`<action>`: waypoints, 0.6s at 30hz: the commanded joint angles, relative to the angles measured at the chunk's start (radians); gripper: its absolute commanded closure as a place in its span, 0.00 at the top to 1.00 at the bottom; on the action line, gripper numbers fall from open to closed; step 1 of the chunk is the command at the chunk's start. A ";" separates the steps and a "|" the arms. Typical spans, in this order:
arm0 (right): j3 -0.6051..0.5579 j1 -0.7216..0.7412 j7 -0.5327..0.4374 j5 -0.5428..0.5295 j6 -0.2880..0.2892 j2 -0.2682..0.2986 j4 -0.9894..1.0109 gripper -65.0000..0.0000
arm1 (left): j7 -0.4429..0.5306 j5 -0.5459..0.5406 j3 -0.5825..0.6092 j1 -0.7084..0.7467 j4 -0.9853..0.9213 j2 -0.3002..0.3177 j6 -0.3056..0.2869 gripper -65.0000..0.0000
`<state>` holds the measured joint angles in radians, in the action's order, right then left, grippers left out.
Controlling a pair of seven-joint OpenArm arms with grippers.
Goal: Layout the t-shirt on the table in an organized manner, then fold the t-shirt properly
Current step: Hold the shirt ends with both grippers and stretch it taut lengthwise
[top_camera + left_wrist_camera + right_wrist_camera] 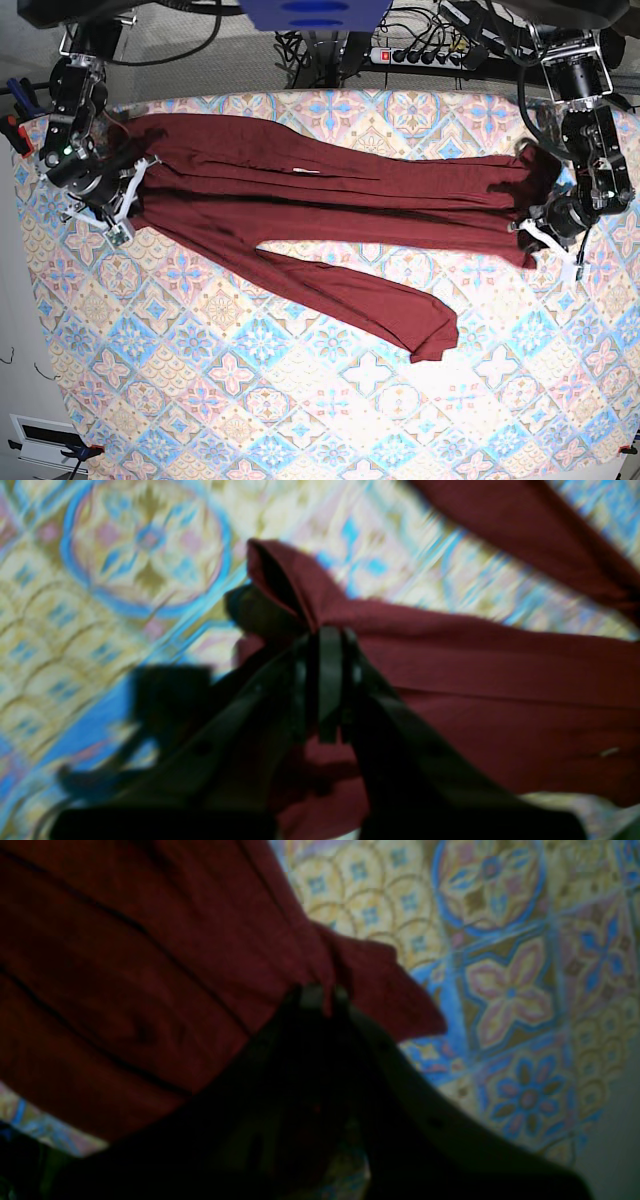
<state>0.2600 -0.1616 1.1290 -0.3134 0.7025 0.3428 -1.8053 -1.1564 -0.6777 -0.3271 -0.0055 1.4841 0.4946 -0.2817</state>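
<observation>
The t-shirt (330, 195) was seen as a plain dark maroon garment with no print, drawn out into a long, creased band across the far part of the table (300, 400). Lengthwise folds were pulled along the cloth between the two arms. One long sleeve (370, 295) was left trailing from the band toward the near side, its cuff lying flat on the pastel tile pattern. A small pale fleck was noticed on the upper fabric, too small to be identified.

The left gripper (327, 635) was closed on a bunched corner of the t-shirt (500, 680), with a peak of cloth pushed up just beyond the fingertips. The right gripper (320, 990) was likewise clamped on a pinched edge of the fabric (125, 990), a flap of which was hung past the jaws.

Both wrist views were blurred, and the lower part of each was filled by the dark gripper bodies, so the exact seam or hem being gripped could not be made out. In the base view the pinch points were hidden behind the arms' wrists. The table was cut off at the frame edges, and whether the stretched band was touching the surface or raised slightly could not be told.
</observation>
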 commanded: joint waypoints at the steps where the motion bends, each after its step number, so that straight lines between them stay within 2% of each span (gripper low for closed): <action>1: 0.006 0.007 -0.019 -0.005 -0.004 0.034 -0.018 0.01 | 0.020 0.005 -0.007 -0.018 0.019 0.023 -0.001 0.00; 8: -0.001 -0.006 -0.017 -0.005 -0.004 0.037 -0.015 0.01 | 0.002 0.032 -0.004 0.000 0.017 0.023 -0.001 0.00; 11: -0.001 -0.006 0.032 -0.002 -0.004 0.037 -0.012 0.01 | -0.050 0.034 0.024 -0.003 0.016 0.025 -0.001 0.00; 14: -0.001 -0.005 0.056 -0.002 -0.004 0.037 -0.014 0.01 | -0.055 0.034 0.046 0.002 0.016 0.026 -0.001 0.00; 18: -0.001 -0.006 0.059 0.000 -0.004 0.037 -0.014 0.01 | -0.061 0.088 0.047 0.003 0.016 0.026 -0.001 0.00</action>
<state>0.2508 -0.1799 1.1980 -0.3157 0.7025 0.3607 -1.8027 -1.2312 -0.5808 -0.2733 0.0124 1.4849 0.4992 -0.2852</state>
